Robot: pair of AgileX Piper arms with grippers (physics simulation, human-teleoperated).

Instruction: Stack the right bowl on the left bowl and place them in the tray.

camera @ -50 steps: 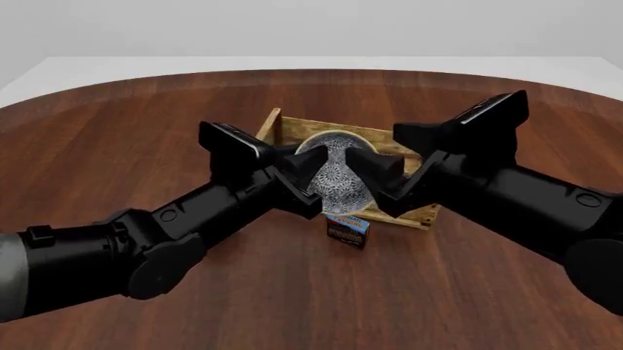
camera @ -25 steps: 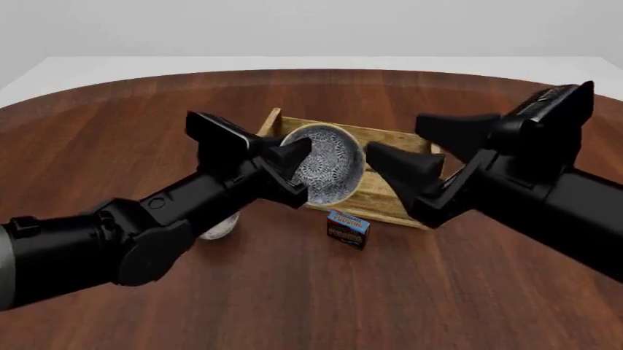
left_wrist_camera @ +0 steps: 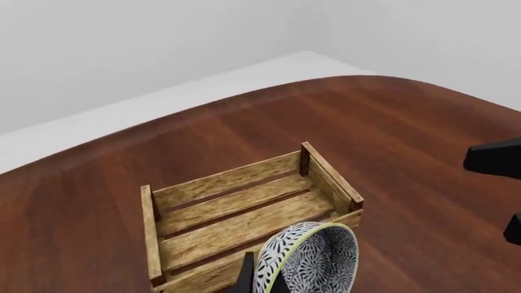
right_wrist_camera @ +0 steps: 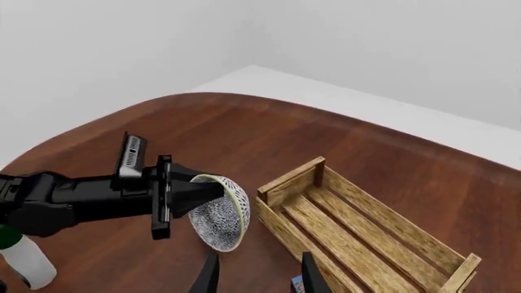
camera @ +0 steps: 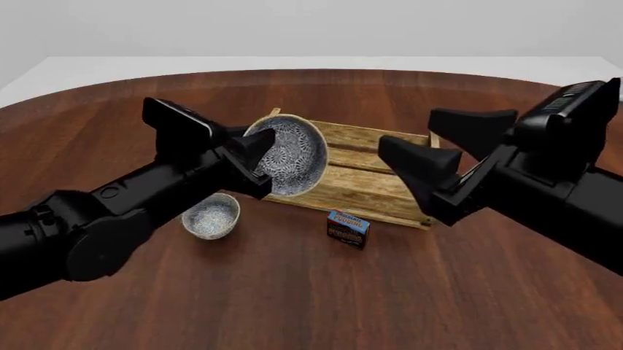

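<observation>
My left gripper [camera: 262,159] is shut on the rim of a large black-and-white patterned bowl [camera: 290,156]. It holds the bowl tilted on its side, in the air above the near left end of the wooden slatted tray [camera: 375,191]. A smaller blue-patterned bowl [camera: 211,216] sits upright on the table below, left of the tray. My right gripper [camera: 446,146] is open and empty, raised over the tray's right end. The held bowl [left_wrist_camera: 313,262] and empty tray [left_wrist_camera: 236,210] show in the left wrist view, and also in the right wrist view: bowl [right_wrist_camera: 221,210], tray [right_wrist_camera: 366,235].
A small dark blue-topped carton [camera: 348,227] stands on the table just in front of the tray's near side. The round brown table reaches a pale floor beyond its far edge. My left arm [right_wrist_camera: 82,196] crosses the right wrist view.
My right gripper let go of the large bowl and drew back to the right. My left gripper carried the bowl left, from above the tray's middle. The small bowl came into view.
</observation>
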